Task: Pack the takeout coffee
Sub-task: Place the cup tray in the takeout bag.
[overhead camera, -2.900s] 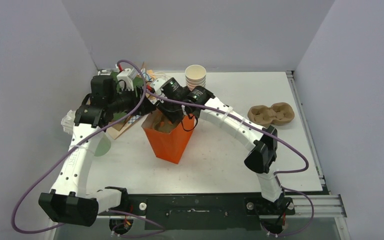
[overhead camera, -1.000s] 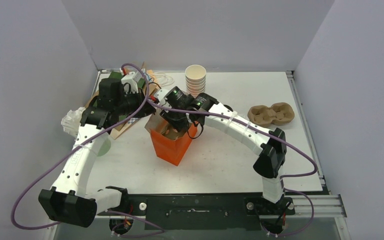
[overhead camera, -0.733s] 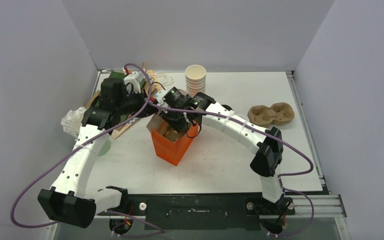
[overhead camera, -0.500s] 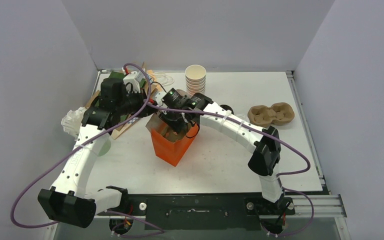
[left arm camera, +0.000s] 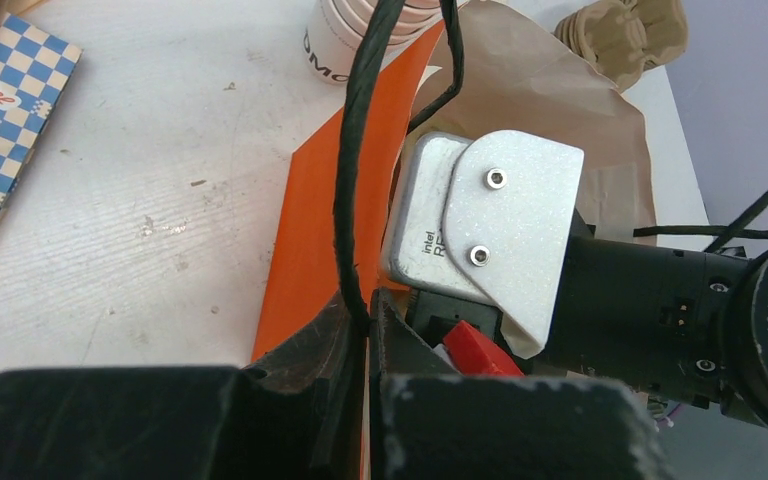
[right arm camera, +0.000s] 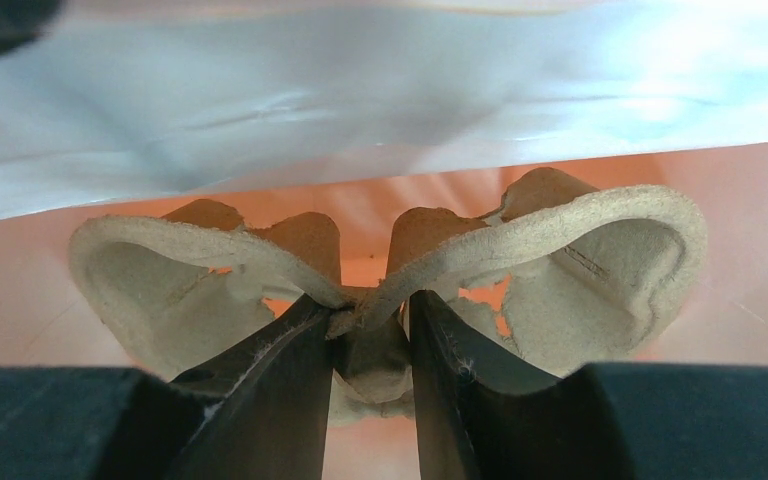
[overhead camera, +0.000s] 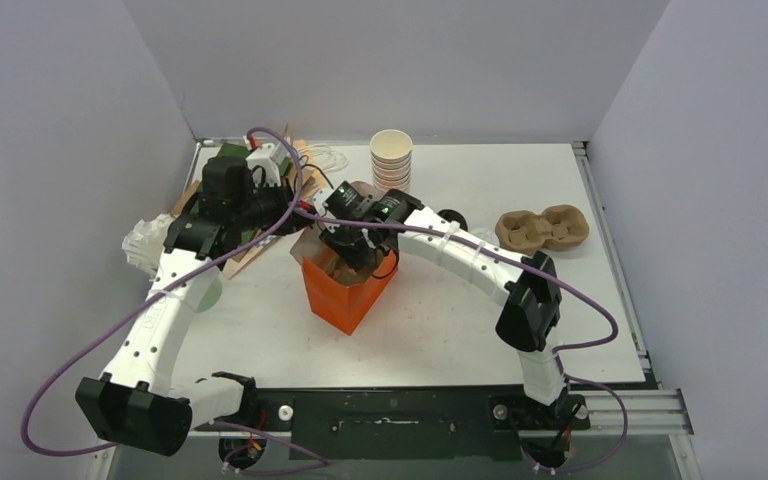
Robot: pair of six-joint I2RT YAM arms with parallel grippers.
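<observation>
we find the left gripper [left arm camera: 368,310] with its fingers pressed together on the rim of the orange bag [left arm camera: 310,200], a black cable crossing just in front of them. the bag stands upright with its mouth open beyond the fingertips. the right gripper [right arm camera: 370,305] is down inside that mouth. its fingers pinch the centre ridge of a pulp carrier [right arm camera: 560,240], with one empty pocket to either side of the fingers and the orange wall behind. no cup sits in either pocket. of the coffee we can identify only one likely cup [overhead camera: 207,292], a pale green shape partly hidden by the left forearm, to the left of the left fingers, nearer the front, and well apart from both grippers and from the bag. we cannot tell whether it has a lid. a second carrier [overhead camera: 543,228] lies well off to the outer side of the right fingers, and a stack of lidless cups [overhead camera: 391,158] stands just beyond them. our judgement is that the task is at an early stage. the carrier is being seated in the bag, it has yet to be released, and no coffee has been loaded. the lidded cups have yet to be found, lifted and set into the pockets.
</observation>
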